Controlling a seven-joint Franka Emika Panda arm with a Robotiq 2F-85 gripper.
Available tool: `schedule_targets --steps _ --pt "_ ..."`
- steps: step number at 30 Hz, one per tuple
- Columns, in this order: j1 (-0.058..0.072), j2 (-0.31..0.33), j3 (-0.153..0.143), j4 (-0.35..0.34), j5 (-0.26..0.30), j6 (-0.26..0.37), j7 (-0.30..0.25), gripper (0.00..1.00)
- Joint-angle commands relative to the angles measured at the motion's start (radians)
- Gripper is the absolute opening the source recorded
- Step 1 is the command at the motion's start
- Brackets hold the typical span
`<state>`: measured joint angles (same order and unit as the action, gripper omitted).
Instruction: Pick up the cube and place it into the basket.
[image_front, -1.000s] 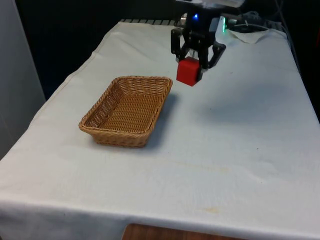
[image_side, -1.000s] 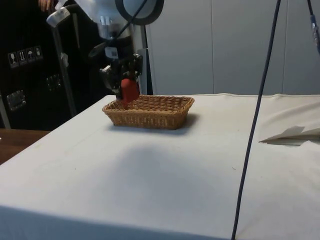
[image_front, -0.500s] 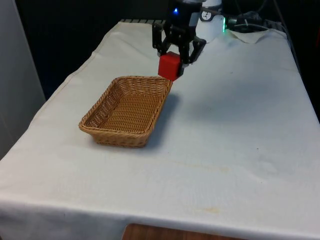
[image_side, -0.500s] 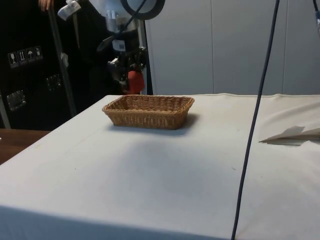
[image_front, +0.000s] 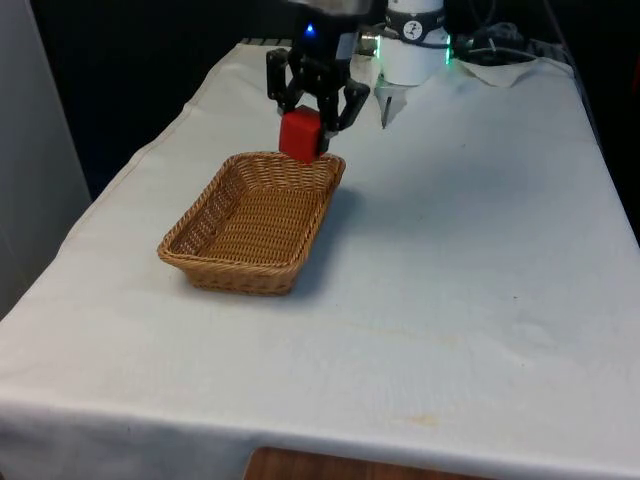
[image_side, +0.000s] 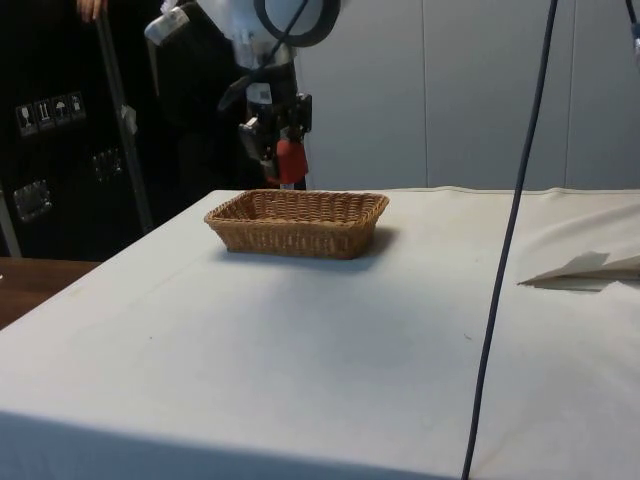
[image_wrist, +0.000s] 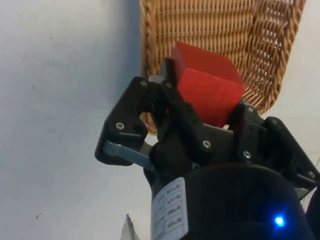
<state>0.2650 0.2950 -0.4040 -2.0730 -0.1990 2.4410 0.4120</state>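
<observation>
My gripper (image_front: 313, 108) is matt black plastic, hard-edged, with small bright metal screw heads on the fingers (image_wrist: 186, 131) and a bare metal strip at one side. Between them the cube (image_wrist: 207, 90) looks smooth, solid red, faintly sheeny on its flat faces. Below, the basket (image_front: 210, 262) is woven wicker, golden-brown, ribbed and rough, rim tightly braided. The table (image_front: 480, 300) wears a white cloth, matt, soft, lightly creased, with a few faint stains. At the near edge, a patch of brown wood (image_front: 330, 467) peeks out.
</observation>
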Motion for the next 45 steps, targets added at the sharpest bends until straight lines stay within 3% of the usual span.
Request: schedule_targets --steps 1,2,3,4,10,11,12,14,18,19,20,27,28,29,30,35,36,37,43,44,45 --pt "-0.012 0.01 0.002 -0.005 0.019 0.022 -0.027 0.02" --pt "-0.015 0.016 -0.001 -0.006 0.023 0.029 -0.035 0.02" --pt "-0.003 0.011 -0.008 0.0 0.005 0.011 -0.014 0.02" --pt "-0.016 0.021 -0.005 -0.006 0.027 0.034 -0.042 0.02" --pt "-0.027 0.066 -0.026 0.0 0.074 0.07 -0.106 0.02" --pt "-0.014 0.063 -0.037 0.001 0.057 0.059 -0.088 0.02" --pt "-0.028 0.073 -0.029 0.002 0.081 0.073 -0.116 0.02" --pt "-0.033 0.09 -0.036 0.012 0.1 0.081 -0.143 0.02" --pt "-0.039 0.114 -0.047 0.028 0.122 0.085 -0.176 0.02" --pt "-0.026 0.112 -0.059 0.028 0.108 0.078 -0.159 0.02" --pt "-0.04 0.119 -0.05 0.033 0.128 0.085 -0.184 0.02" --pt "-0.05 0.172 -0.067 0.069 0.184 0.09 -0.252 0.02" --pt "-0.036 0.17 -0.082 0.068 0.172 0.082 -0.239 0.02" --pt "-0.053 0.18 -0.068 0.075 0.193 0.091 -0.262 0.02" --pt "-0.056 0.197 -0.07 0.088 0.211 0.092 -0.28 0.02" --pt "-0.066 0.256 -0.076 0.135 0.278 0.092 -0.343 0.02" --pt "-0.048 0.249 -0.092 0.126 0.261 0.089 -0.324 0.02" --pt "-0.067 0.266 -0.077 0.143 0.289 0.092 -0.354 0.02" --pt "-0.072 0.317 -0.086 0.185 0.354 0.088 -0.413 0.02" --pt "-0.057 0.322 -0.103 0.185 0.352 0.089 -0.407 0.02" --pt "-0.072 0.33 -0.088 0.196 0.373 0.087 -0.429 0.02"
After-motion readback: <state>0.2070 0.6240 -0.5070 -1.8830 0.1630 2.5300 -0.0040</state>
